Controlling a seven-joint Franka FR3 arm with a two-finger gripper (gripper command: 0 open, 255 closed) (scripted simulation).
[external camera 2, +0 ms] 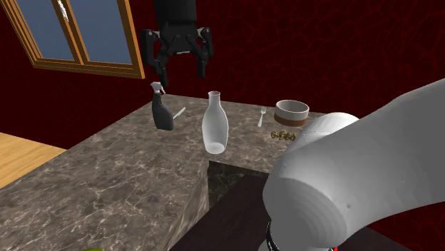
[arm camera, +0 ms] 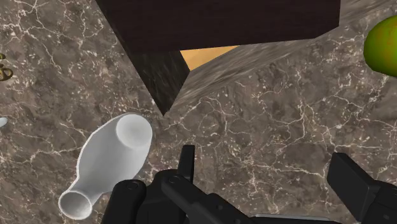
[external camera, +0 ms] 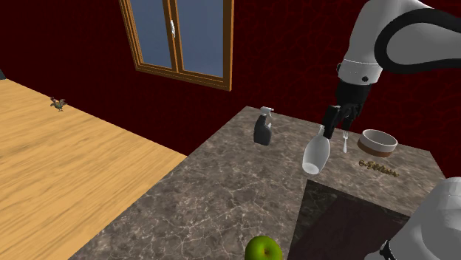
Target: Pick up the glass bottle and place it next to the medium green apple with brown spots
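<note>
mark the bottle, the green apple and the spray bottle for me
white bottle (external camera 2: 215, 128): second exterior view, middle of its body
green apple (external camera: 264, 250): shoulder view, the upper side that shows at the bottom edge
dark spray bottle (external camera 2: 162, 115): second exterior view, body below the trigger

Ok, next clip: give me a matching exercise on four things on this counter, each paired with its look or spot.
Things:
1 bottle
2 spray bottle
3 apple
4 bowl

Descriptions:
A green, at the near edge of the counter in the shoulder view
B white with a brown band, beside the fork
C pale, standing by the counter's inner corner
D dark grey, nearest the window

Pairs: 1-C, 2-D, 3-A, 4-B
</note>
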